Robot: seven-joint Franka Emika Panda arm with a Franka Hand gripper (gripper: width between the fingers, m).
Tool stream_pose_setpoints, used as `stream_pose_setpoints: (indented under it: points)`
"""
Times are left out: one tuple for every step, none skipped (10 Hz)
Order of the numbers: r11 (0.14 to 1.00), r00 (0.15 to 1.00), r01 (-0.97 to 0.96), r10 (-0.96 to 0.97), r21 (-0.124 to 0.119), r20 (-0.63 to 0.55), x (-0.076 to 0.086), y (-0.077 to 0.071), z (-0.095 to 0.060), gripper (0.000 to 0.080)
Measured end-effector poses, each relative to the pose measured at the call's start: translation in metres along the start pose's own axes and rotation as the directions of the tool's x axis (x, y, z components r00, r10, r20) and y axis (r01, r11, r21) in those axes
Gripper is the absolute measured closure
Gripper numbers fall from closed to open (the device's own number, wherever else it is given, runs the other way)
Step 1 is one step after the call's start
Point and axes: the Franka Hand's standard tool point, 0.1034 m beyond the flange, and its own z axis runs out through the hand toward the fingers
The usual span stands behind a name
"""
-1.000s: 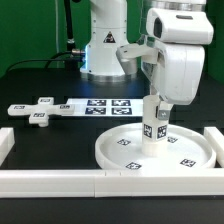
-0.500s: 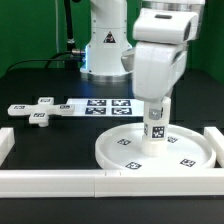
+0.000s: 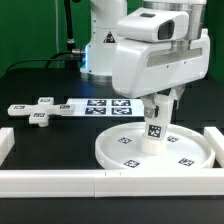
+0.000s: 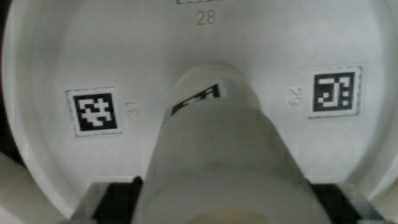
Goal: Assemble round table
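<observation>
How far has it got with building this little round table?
Done, it seems: the post stands upright at the middle of the round disc. In hand: the gripper is shut on the post's top; whether the post is fully fastened cannot be told. Left: the cross-shaped piece lies apart from them, toward the exterior view's left, not yet joined to the post.

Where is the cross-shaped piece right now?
The cross-shaped piece lies flat on the exterior view's left, right beside the marker board, apart from the round disc.
</observation>
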Motion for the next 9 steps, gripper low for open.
stream_pose_setpoints:
  points:
    - [0.996, 0.996, -0.088, 0.088, 0.002, -0.005, 0.0, 0.0, 0.0, 0.0387]
    - [0.983, 0.983, -0.182, 0.182, 0.004, -0.023, -0.002, -0.001, 0.0, 0.0387]
    - [0.949, 0.948, -0.316, 0.316, 0.017, -0.029, -0.005, -0.002, 0.0, 0.0387]
    - [0.906, 0.905, -0.422, 0.423, 0.029, -0.036, -0.007, -0.001, 0.001, 0.0387]
    - [0.875, 0.874, -0.484, 0.485, 0.033, -0.038, -0.008, 0.0, 0.001, 0.0387]
    - [0.799, 0.798, -0.599, 0.601, 0.054, -0.04, -0.009, 0.002, 0.001, 0.0387]
    - [0.754, 0.753, -0.654, 0.657, 0.067, -0.042, -0.01, 0.003, 0.002, 0.0387]
    - [0.725, 0.724, -0.686, 0.689, 0.071, -0.038, -0.01, 0.003, 0.002, 0.0387]
    - [0.672, 0.672, -0.737, 0.74, 0.076, -0.032, -0.01, 0.003, 0.002, 0.0387]
